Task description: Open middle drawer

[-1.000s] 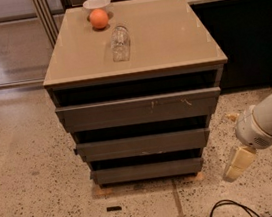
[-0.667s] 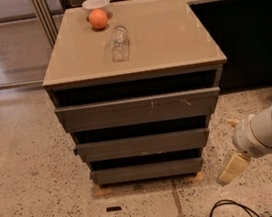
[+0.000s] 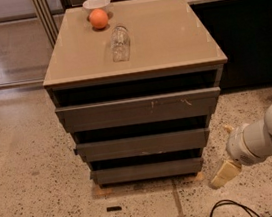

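Grey-brown and flat-fronted, the middle drawer (image 3: pixel 142 145) sits closed below the front edge of the tan counter (image 3: pixel 167 40). Your white gripper (image 3: pixel 222 158) hangs low off its front right corner, jaws apart.

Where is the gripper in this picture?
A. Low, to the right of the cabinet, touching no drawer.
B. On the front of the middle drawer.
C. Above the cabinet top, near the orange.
A: the gripper hangs near the floor, right of the cabinet, apart from the middle drawer.
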You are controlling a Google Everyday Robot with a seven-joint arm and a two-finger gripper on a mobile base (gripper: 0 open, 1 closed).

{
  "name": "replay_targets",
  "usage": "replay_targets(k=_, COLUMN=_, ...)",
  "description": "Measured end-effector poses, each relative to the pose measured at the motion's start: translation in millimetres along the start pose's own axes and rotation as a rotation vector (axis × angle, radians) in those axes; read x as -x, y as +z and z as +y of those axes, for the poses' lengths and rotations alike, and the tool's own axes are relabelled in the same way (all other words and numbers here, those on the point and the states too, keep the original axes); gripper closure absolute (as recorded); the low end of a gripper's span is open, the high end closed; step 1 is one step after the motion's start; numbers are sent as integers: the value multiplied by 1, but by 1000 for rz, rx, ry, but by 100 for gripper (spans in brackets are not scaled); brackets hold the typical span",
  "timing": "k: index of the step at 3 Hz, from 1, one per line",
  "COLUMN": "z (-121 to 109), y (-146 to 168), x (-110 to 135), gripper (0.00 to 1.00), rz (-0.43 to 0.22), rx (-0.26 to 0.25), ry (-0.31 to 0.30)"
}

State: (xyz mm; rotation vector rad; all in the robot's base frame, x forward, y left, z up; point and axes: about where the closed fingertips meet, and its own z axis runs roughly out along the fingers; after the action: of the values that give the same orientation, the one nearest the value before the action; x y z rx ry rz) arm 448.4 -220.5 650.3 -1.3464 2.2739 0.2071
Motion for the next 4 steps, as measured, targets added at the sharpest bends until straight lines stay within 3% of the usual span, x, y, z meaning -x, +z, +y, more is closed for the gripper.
replay_targets(k=1, z=2, y=7, x=3, gripper=0, rz=-35, rx=12, ry=-7)
replay_targets(k=3, z=9, y=68, x=12, gripper=0, rz=-102, rx=51, ry=-47)
replay_targets(k=4, z=11, y=102, x=13, gripper=0, rz=-91, rx=58, ry=-61)
